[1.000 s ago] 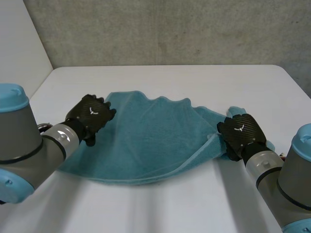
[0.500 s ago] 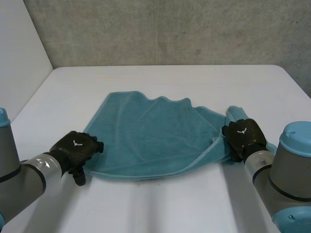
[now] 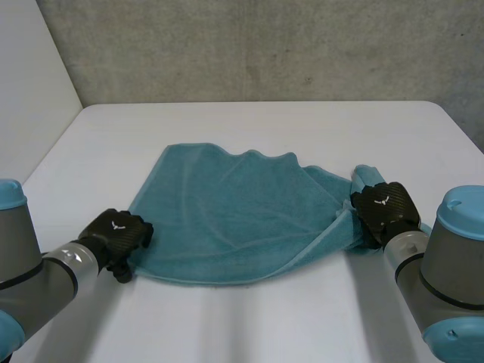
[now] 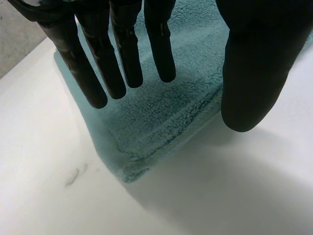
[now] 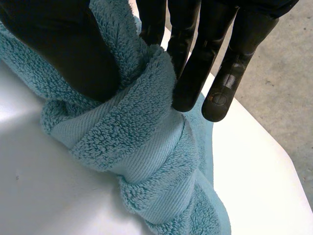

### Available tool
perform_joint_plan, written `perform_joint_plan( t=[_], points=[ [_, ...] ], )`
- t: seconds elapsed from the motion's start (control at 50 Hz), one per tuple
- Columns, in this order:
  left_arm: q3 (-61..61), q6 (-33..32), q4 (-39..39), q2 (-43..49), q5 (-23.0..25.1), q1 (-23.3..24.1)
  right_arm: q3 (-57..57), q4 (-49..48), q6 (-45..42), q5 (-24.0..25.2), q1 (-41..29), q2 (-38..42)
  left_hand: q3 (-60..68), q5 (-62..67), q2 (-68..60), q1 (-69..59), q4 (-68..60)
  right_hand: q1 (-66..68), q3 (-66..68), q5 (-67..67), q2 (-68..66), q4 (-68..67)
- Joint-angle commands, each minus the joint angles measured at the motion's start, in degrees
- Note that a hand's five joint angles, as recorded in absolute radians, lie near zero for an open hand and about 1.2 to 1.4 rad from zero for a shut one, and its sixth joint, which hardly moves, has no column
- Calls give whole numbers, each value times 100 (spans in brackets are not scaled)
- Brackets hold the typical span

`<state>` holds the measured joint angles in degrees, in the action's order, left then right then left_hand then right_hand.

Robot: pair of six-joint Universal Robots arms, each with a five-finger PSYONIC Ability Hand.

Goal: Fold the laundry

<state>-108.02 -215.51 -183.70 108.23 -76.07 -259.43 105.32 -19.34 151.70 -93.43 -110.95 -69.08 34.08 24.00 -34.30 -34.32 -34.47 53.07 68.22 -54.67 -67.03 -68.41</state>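
Observation:
A teal towel [image 3: 234,219] lies spread on the white table [image 3: 265,128], with its right end bunched up. My left hand [image 3: 117,231] is at the towel's near left corner. In the left wrist view that hand [image 4: 124,54] hovers just over the corner of the towel [image 4: 166,122], fingers straight, thumb apart, holding nothing. My right hand [image 3: 382,210] is at the towel's right end. In the right wrist view its thumb and fingers [image 5: 195,63] pinch a thick rolled fold of the towel [image 5: 132,147] between them.
A grey concrete wall [image 3: 265,45] stands behind the table. A pale panel [image 3: 30,68] runs along the table's left side. Bare tabletop lies on the near side of the towel and beyond its far edge.
My left hand has come away from the towel's far left edge and moved down to its near left corner. My right hand has kept its hold and barely shifted.

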Motion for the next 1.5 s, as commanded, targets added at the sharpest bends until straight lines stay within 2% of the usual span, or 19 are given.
perform_joint_plan(
  t=[0.02,0.14,0.16,0.32,0.48,0.56,0.62,0.64,0.68,0.7,0.78,0.88,0.98,1.08,1.16,1.22,1.36,1.38,1.5],
  points=[
    [-70,0,28,-30,-4,-11,6,10,0,9,-14,0,557,565,-535,-533,-518,2693,1178,-1533,-1297,-1159],
    [-158,-26,-16,-39,22,-204,-2,10,0,9,-14,0,523,531,-501,-500,-484,2693,1178,-1533,-1297,-1159],
    [-167,-35,-473,40,31,-275,6,18,0,9,-14,0,1817,1825,-1795,-1793,-1778,2693,1178,-1533,-1297,-1159],
    [-158,-79,-728,234,31,-275,-2,9,79,9,3,-9,4589,4597,-4567,-4565,-4550,2693,1178,-1533,-1297,-1159],
    [-53,-97,-834,102,-4,-266,-46,185,185,35,-32,-61,4592,4600,-4570,-4568,-4553,2693,1178,-1533,-1297,-1159],
    [44,-53,-1053,-240,-39,-371,-204,1360,79,114,-93,-184,4592,4600,-4570,-4568,-4553,2693,1178,-1533,-1297,-1159],
    [79,-35,-1264,-390,-57,-556,-362,2643,88,386,-146,-228,4592,4600,-4570,-4568,-4553,991,-525,170,406,543],
    [79,-35,-1299,-408,-57,-599,-476,3186,114,613,-137,-246,4592,4600,-4570,-4568,-4553,-1048,-2564,2209,2445,2582],
    [88,-26,-1326,-478,-48,-670,-608,3629,140,860,-67,-298,4592,4600,-4570,-4568,-4553,-2894,-4410,4055,4291,4428],
    [88,-26,-1326,-504,-48,-688,-670,3761,149,992,-58,-342,4592,4600,-4570,-4568,-4553,-3252,-4767,4412,4648,4786],
    [62,-17,-1326,-513,-48,-714,-907,3719,272,1424,73,-711,4592,4600,-4570,-4568,-4553,-3340,-4855,4500,4736,4874],
    [9,-9,-1335,-513,-48,-714,-1267,3367,483,1485,758,-887,4592,4600,-4570,-4568,-4553,-3239,-4754,4399,4635,4773],
    [18,-9,-1335,-513,-48,-714,-1593,3305,369,1521,1040,-870,4592,4600,-4570,-4568,-4553,-3222,-4737,4382,4618,4756],
    [18,-9,-1326,-531,-48,-714,-1988,3288,-60,1634,1040,-563,4592,4600,-4570,-4568,-4553,-3205,-4721,4366,4602,4739],
    [9,-9,-1326,-557,-48,-705,-2540,3314,-1085,1915,988,-11,4592,4600,-4570,-4568,-4553,-3004,-4520,4165,4401,4538],
    [-9,-9,-1317,-557,-48,-688,-2761,3341,-1466,2108,979,271,4592,4600,-4570,-4568,-4553,-2736,-4251,3896,4132,4270],
    [-9,-9,-1300,-548,-48,-644,-3017,3376,-1863,2768,821,650,4592,4600,-4570,-4568,-4553,-2247,-3762,3407,3643,3781],
    [-9,-9,-1300,-548,-48,-644,-3087,3384,-2020,3047,786,746,4592,4600,-4570,-4568,-4553,-2213,-3728,3373,3609,3747],
    [-18,0,-1291,-540,-39,-644,-3236,3490,-2241,3270,759,1133,4592,4600,-4570,-4568,-4553,-2213,-3728,3373,3609,3747]
  ],
)
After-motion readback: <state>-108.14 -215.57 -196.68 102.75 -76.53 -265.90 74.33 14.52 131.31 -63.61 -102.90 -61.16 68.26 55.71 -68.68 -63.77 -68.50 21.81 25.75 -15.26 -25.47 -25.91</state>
